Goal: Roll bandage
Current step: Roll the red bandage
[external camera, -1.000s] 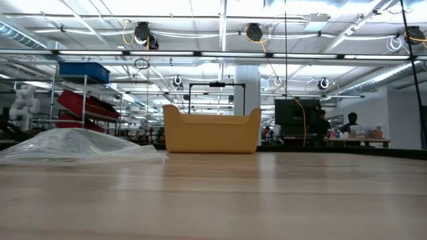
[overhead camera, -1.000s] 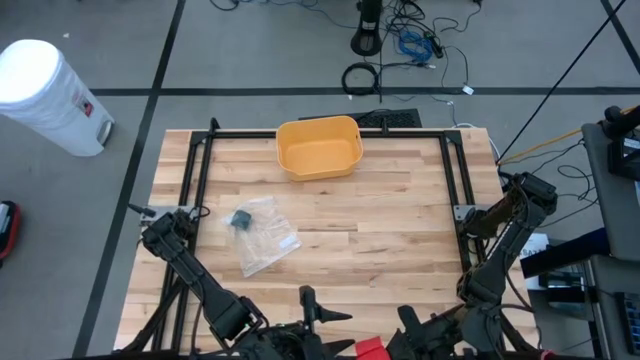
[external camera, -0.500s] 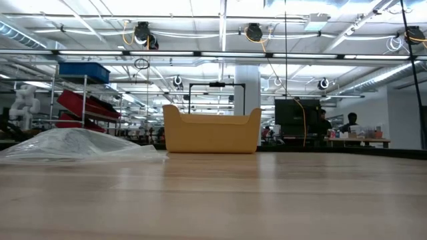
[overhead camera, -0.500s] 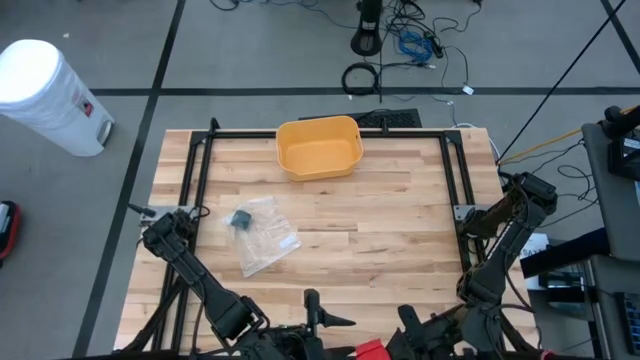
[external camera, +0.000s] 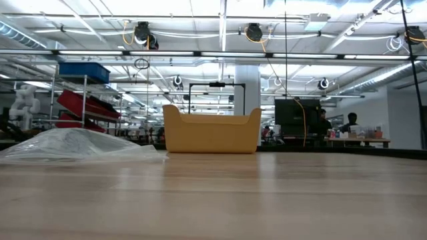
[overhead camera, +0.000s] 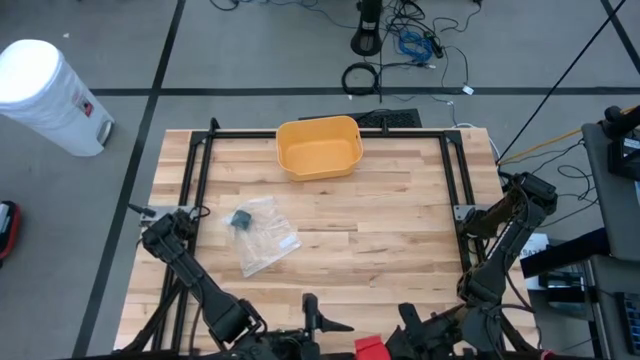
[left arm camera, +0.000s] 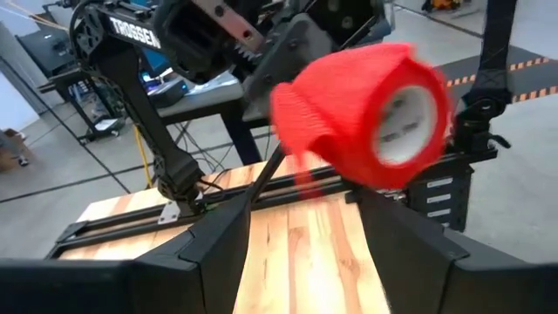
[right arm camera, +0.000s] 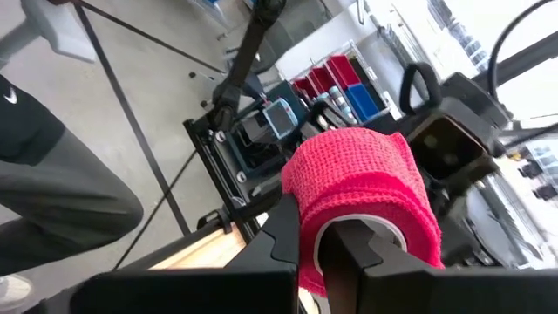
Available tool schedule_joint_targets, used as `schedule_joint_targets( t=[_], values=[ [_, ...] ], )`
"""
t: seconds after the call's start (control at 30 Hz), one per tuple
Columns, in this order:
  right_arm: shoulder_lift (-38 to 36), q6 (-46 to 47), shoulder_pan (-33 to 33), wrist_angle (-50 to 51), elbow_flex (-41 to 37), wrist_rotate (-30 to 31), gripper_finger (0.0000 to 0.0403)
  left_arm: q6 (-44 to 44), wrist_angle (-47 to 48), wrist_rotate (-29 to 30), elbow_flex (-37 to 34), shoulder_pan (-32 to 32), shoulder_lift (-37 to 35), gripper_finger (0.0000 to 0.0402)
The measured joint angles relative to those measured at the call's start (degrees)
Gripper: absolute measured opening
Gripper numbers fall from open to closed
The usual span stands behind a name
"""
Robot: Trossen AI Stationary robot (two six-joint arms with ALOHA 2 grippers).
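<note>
The red bandage roll [left arm camera: 366,113] has a white core and is held in the air over the table's near edge [overhead camera: 368,348]. My right gripper [right arm camera: 318,240] is shut on it. A loose red flap [left arm camera: 296,118] hangs off the roll's side. My left gripper [left arm camera: 305,228] stands open, facing the roll, which is just beyond its fingertips and touches neither finger that I can see. Neither gripper shows in the low view. My right gripper carries the roll on its fingertips. The white core's rim [right arm camera: 349,225] arches over one finger [right arm camera: 353,262], which seems to reach into the hollow, while the other finger [right arm camera: 283,231] lies against the red outside. The roll hides the fingertips. It is lifted clear of the table.
A clear plastic bag [overhead camera: 260,235] with a dark item lies left of the table's middle. At the far edge stands a yellow bin [overhead camera: 318,147]. A black frame [overhead camera: 200,170] runs along the table's sides. A person's leg [right arm camera: 52,166] shows on the floor beyond the table.
My left gripper has turned slightly where it stands at the near edge. The roll and my right gripper have kept their place.
</note>
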State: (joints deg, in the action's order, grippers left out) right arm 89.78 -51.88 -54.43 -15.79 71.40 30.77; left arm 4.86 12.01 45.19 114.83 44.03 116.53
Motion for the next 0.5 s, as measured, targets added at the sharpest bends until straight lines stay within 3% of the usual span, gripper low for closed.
schedule_joint_targets(
  t=[0.27, 0.5],
  values=[
    [0.0, 0.1, 0.0, -0.1, 0.0, 0.7, 0.0013, 0.0, -0.8, 0.1, 0.0, -0.6, 0.0, 0.0226],
    [0.0, 0.1, 0.0, -0.3, 0.0, 0.7, 0.0013, 0.8, -0.6, 3.4, 0.0, -0.6, 0.0, 0.0226]
  ],
)
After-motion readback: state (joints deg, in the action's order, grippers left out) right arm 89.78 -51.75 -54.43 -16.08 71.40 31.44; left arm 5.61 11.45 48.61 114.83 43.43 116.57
